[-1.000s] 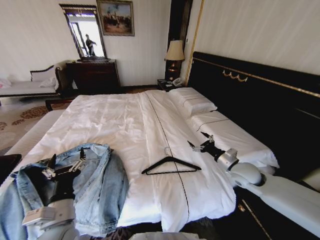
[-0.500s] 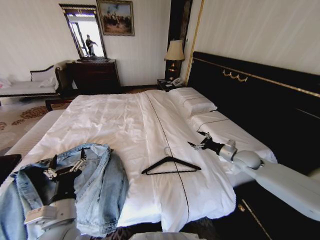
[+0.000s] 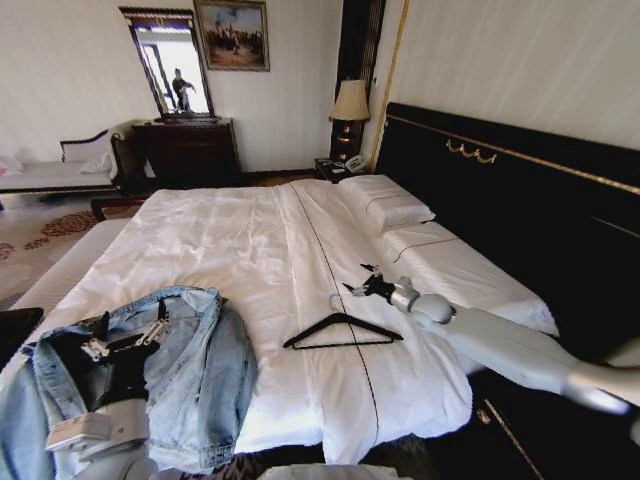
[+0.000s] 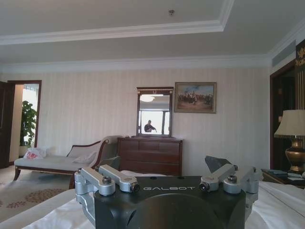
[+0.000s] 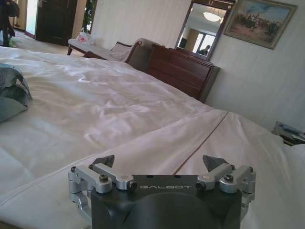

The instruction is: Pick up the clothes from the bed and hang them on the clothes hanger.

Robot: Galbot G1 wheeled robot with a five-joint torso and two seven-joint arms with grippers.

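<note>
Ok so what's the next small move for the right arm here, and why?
Probably lower the right pincer onto the clothes hanger. The pincer is open just above the bed, just beyond the hanger's hook, and the hanger lies flat and untouched. The left pincer sits open over the denim jacket.

A very large double bed [image 3: 230, 240] with plain white sheets is backed by a tall black headboard [image 3: 520, 200]. White pillows [image 3: 385, 205] are laid beside the headboard. A thin black triangular coat hanger [image 3: 340, 330] and a light blue denim jacket [image 3: 190, 370] are spread along the near side.
</note>
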